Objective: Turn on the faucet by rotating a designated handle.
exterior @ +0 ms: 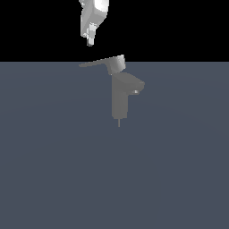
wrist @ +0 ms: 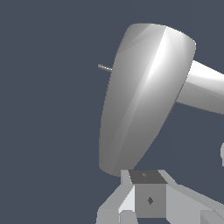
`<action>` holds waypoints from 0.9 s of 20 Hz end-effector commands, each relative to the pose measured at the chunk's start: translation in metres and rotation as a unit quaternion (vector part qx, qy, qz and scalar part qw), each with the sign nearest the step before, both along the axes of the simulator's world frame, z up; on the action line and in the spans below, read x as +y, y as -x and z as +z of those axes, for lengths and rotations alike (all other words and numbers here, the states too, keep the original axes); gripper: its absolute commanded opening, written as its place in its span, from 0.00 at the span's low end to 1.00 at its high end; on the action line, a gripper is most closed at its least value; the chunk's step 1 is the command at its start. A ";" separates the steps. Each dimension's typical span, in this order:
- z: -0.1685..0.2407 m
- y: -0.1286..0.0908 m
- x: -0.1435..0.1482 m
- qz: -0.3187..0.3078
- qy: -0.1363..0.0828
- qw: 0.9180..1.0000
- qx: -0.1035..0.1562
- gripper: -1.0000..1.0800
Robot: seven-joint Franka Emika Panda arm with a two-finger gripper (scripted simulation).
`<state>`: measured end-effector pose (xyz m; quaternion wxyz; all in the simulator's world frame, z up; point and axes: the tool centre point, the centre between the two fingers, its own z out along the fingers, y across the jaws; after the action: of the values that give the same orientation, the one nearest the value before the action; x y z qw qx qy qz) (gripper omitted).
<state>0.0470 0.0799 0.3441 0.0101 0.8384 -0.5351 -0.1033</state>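
Observation:
The grey faucet [exterior: 120,99] stands upright in the middle of the exterior view, with its blocky spout [exterior: 135,86] angled toward that view's right. The handle [exterior: 96,63] is a thin flat lever on a short cap [exterior: 117,64], pointing toward the exterior view's left. My gripper [exterior: 91,40] hangs just above the lever's tip, apart from it, with the fingers together and nothing held. In the wrist view the handle [wrist: 140,96] fills the middle as a broad grey blade, and my gripper [wrist: 148,199] sits just past its narrow end.
A flat dark blue-grey floor [exterior: 53,170] spreads around the faucet. A thin pin [exterior: 119,122] sticks out under the faucet base; it also shows in the wrist view [wrist: 104,67]. Nothing else stands nearby.

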 end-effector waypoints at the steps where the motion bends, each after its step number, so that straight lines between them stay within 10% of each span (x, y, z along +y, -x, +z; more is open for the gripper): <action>1: -0.017 -0.012 0.006 -0.030 0.017 0.999 0.005 0.00; 18: -0.080 -0.050 0.031 -0.130 0.087 0.988 0.009 0.00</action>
<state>0.0953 0.1105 0.2655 0.0728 0.7591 -0.6435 -0.0668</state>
